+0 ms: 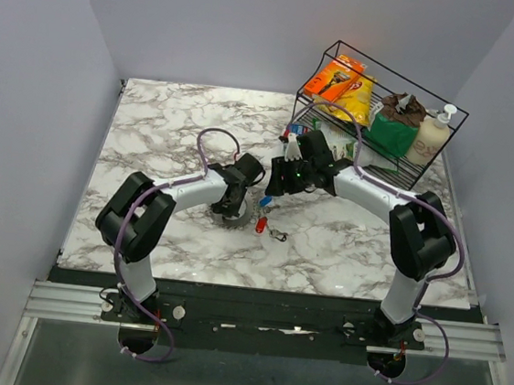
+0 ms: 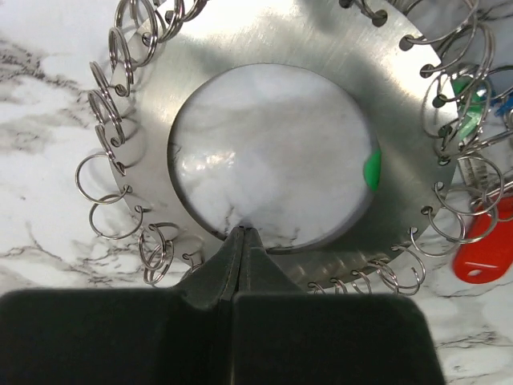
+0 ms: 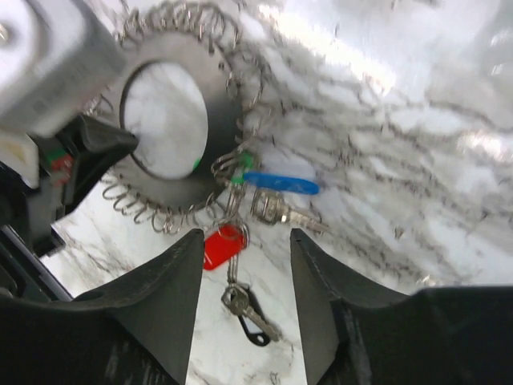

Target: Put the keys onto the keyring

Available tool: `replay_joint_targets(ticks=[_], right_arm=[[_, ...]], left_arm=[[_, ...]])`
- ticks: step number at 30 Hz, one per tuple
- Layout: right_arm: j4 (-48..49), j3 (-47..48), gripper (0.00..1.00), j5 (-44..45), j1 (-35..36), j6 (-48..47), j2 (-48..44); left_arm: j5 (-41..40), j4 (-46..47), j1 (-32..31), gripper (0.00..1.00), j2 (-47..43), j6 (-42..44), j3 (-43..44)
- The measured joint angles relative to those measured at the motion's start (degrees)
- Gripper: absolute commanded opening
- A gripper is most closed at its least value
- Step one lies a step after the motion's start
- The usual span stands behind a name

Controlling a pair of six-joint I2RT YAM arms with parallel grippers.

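Note:
The keyring is a flat steel disc (image 2: 264, 44) with a round hole, its rim strung with many small split rings (image 2: 108, 80). It lies on the marble table (image 1: 153, 136) and also shows in the top view (image 1: 234, 215) and the right wrist view (image 3: 224, 120). My left gripper (image 2: 243, 233) is shut, its tips resting on the disc's near band at the edge of the hole. Hanging off the disc's rings are a green tag (image 3: 243, 160), a blue tag (image 3: 280, 183), a silver key (image 3: 284, 212) and a red tag (image 3: 222, 245). A key with a black tag (image 3: 250, 309) lies below them. My right gripper (image 3: 246, 237) is open and empty above these keys.
A black wire basket (image 1: 450, 102) stands at the back right with an orange packet (image 1: 338, 77), a green bag (image 1: 392, 133) and a pump bottle (image 1: 433, 133). The two arms meet over the middle of the table. Grey walls close the table in on three sides.

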Motion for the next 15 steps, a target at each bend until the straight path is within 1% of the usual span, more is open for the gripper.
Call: replay_joint_targets(ticks=[1, 4, 5, 6, 8, 12, 15], right_arm=[[0.1, 1.2, 0.59, 0.0, 0.0, 0.0, 0.6], [0.4, 5.4, 0.59, 0.0, 0.0, 0.0, 2.8], [0.4, 7.0, 0.59, -0.1, 0.0, -0.1, 3.8], [0.5, 8.3, 0.59, -0.2, -0.1, -0.1, 4.8], [0.6, 10.6, 0.59, -0.5, -0.1, -0.1, 6.7], [0.6, 13.7, 0.59, -1.2, -0.1, -0.1, 10.3], [-0.2, 15.0, 0.59, -2.2, -0.1, -0.1, 12.3]], left_arm=[[-0.3, -0.7, 0.0, 0.05, -0.2, 0.0, -0.2], [-0.8, -2.3, 0.0, 0.21, -0.8, 0.1, -0.7], [-1.0, -2.8, 0.0, 0.33, -0.8, -0.1, -0.7], [-1.1, -3.0, 0.0, 0.39, -0.9, 0.0, -0.7], [-1.4, -3.5, 0.2, 0.46, -1.1, -0.1, -0.7], [-1.1, -3.8, 1.2, 0.47, -2.4, -0.3, -1.7], [0.0, -3.6, 3.2, 0.47, -3.6, -0.3, -3.0]])
